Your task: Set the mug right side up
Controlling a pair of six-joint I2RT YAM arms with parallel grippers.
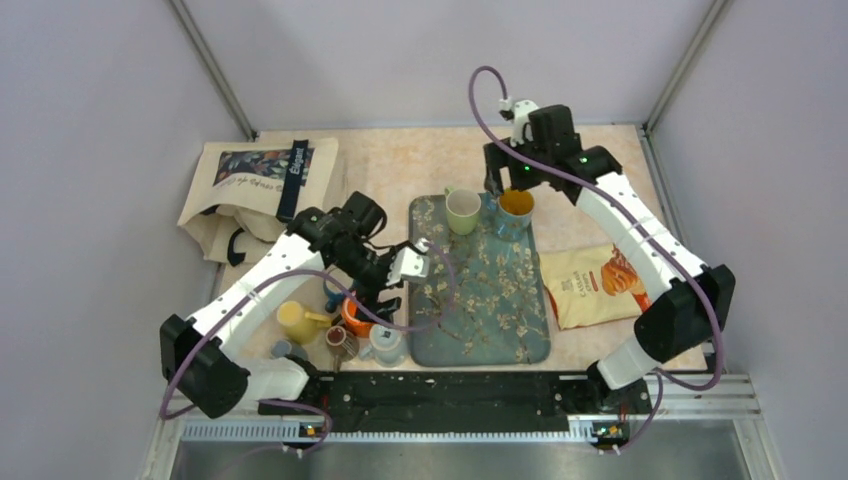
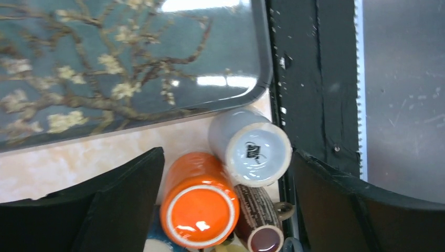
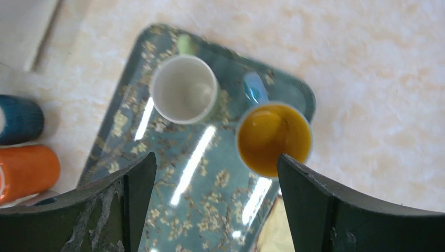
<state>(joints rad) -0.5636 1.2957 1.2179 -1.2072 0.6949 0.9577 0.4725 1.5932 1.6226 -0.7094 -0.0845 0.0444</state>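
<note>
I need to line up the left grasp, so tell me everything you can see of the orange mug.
The orange mug looks like glossy ceramic and stands upside down, its flat base with a pale foot ring facing up. No handle shows. It sits on the table beside the tray's near left corner, against the grey mug and the brown mug.

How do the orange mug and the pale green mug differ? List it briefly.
The orange mug stands base up; the pale green mug stands mouth up. The orange mug sits on the table beside the tray; the pale green mug sits on the tray. Neither is gripped.
</note>
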